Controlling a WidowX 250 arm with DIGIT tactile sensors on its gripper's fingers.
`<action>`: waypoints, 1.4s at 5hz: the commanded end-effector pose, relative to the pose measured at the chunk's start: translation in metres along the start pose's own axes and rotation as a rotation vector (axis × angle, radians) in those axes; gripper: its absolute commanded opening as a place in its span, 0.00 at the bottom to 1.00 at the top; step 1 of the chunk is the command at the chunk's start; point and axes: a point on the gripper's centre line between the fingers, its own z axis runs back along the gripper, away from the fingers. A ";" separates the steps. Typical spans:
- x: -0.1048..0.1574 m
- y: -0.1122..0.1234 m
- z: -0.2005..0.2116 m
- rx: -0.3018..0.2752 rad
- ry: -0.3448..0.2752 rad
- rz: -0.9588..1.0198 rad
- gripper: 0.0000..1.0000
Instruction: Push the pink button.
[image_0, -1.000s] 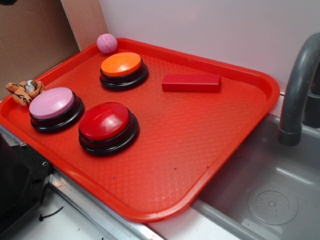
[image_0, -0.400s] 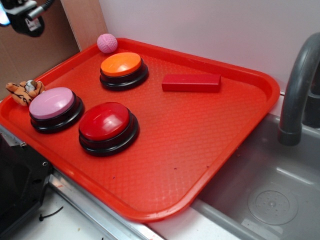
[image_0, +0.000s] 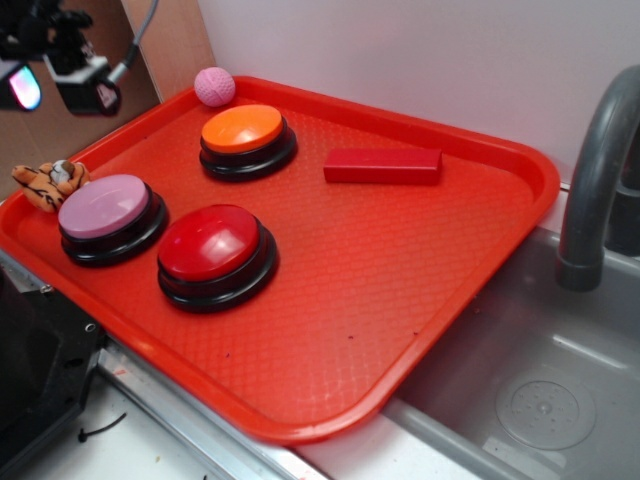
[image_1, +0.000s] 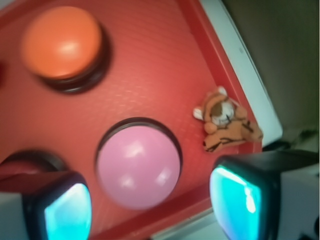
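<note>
Your gripper (image_1: 150, 200) is open and holds nothing, high above the tray's (image_0: 420, 300) left edge. The pink button (image_0: 103, 206) sits at front left, beside the tiger toy (image_0: 48, 183). Come down straight on its dome; avoid the red button (image_0: 210, 243).

Glossy pink button (image_0: 102, 205) (textured tray (image_0: 420, 260))

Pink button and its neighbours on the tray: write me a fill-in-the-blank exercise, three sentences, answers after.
1. The pink button sits on a ____ circular base.
2. The button farthest back on the red tray, nearest the small pink ball, has an ____ top.
3. The toy tiger lies on the tray's rim beside the ____ button, while the end effector hangs above, touching nothing.

Missing words: black; orange; pink
</note>
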 end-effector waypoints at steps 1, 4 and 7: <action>0.001 -0.004 -0.032 0.034 -0.069 0.193 1.00; -0.005 -0.020 -0.060 -0.016 -0.049 0.339 1.00; -0.009 -0.015 -0.018 0.088 -0.073 0.272 1.00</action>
